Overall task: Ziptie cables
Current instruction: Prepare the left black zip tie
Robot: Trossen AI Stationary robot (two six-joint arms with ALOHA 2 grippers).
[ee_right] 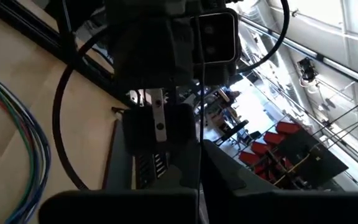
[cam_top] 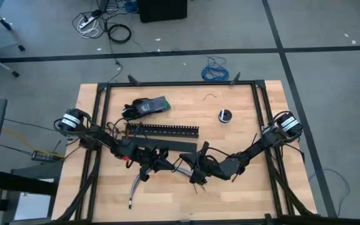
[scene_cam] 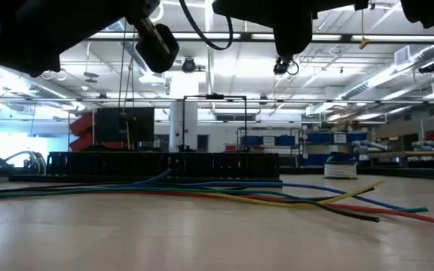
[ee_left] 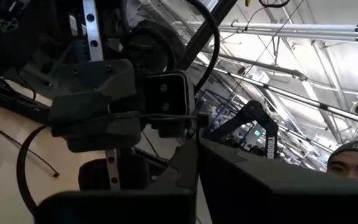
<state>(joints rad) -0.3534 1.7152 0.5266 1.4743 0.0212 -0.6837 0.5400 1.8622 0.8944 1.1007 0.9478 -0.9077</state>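
Note:
The cables (cam_top: 136, 184) lie slack on the tabletop near the front edge, and show as coloured wires in the low view (scene_cam: 224, 192) and beside my right arm (ee_right: 33, 137). Above them my left gripper (cam_top: 162, 161) and right gripper (cam_top: 195, 167) face each other a short way apart, both raised off the table and both shut. A thin black ziptie (ee_right: 201, 93) runs between them. The long black slotted channel (cam_top: 161, 131) lies flat just beyond both grippers. My left gripper has its fingers closed at the ziptie's end (ee_left: 199, 121), level, coming from the table's left. The strip reaches across to the other gripper, clear of the table. My own fingers hide the exact place of contact. My right gripper pinches the ziptie between its two fingers (ee_right: 201, 152), level, coming from the table's right. The strip stands straight out past the fingers toward my left gripper and hangs clear of the table and of the cables.
A black tool pouch (cam_top: 145, 106) lies at the far left of the table. A small round spool (cam_top: 224, 115) and a curled wire scrap (cam_top: 211, 95) lie at the far right. A black frame (cam_top: 180, 83) borders the table. A person's head (ee_left: 353, 155) shows beyond it.

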